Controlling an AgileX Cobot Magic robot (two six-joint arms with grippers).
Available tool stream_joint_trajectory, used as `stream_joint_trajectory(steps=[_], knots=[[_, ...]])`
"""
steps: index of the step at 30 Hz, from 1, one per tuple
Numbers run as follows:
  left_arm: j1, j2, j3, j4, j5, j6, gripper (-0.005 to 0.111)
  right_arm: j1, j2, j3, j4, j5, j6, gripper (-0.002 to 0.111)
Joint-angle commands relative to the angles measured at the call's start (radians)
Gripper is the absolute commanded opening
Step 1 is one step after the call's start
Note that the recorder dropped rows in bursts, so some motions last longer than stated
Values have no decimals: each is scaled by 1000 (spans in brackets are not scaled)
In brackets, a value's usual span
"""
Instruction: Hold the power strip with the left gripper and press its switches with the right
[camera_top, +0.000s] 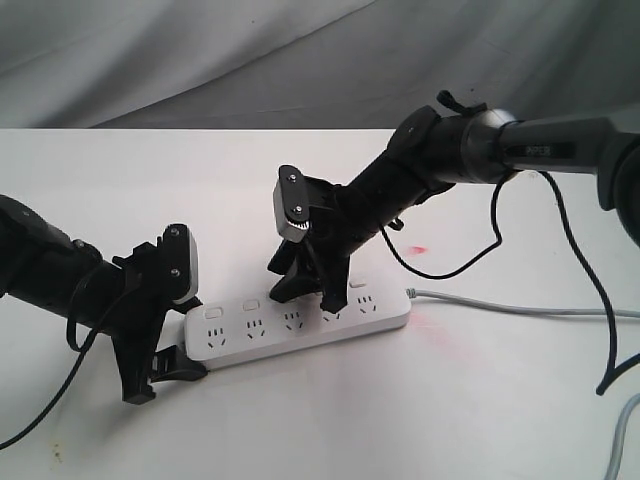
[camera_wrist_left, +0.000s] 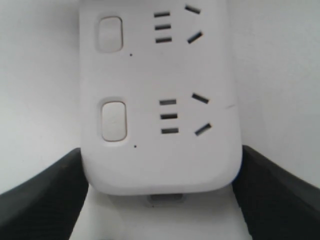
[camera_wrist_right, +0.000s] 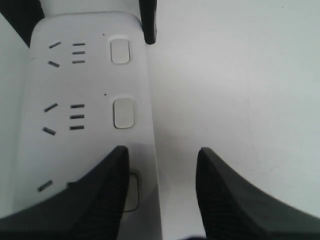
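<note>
Strip: power strip lies mid-table.
Left gripper: clamped on its left end.
Right gripper: fingers apart, one over a middle switch.
Risk: an off-centre push could slip off the button or twist the strip loose.

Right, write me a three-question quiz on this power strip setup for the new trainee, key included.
1. True or false: the left gripper holds the power strip at the end where the grey cord leaves.
2. The right gripper is: A) shut on the cord; B) open, one finger over a switch, the other over the table; C) open, far off the strip.
3. How many socket sets does the strip show in the exterior view?
Key: 1 false, it holds the opposite end; 2 B; 3 five.
</note>
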Motion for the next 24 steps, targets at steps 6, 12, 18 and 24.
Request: stream_joint_trajectory(steps=[6, 12, 18, 24], knots=[[-5, 3, -3, 9, -34, 13, 57, -9, 42, 16, -86, -24, -11, 41], [-5, 3, -3, 9, -34, 13, 57, -9, -30, 16, -17, -21, -11, 41], [-5, 3, -3, 9, -34, 13, 57, -16, -115, 16, -31, -14, 12, 41], [-5, 3, -3, 9, -34, 13, 57, -47, -149, 16, -73, 8, 72, 41]])
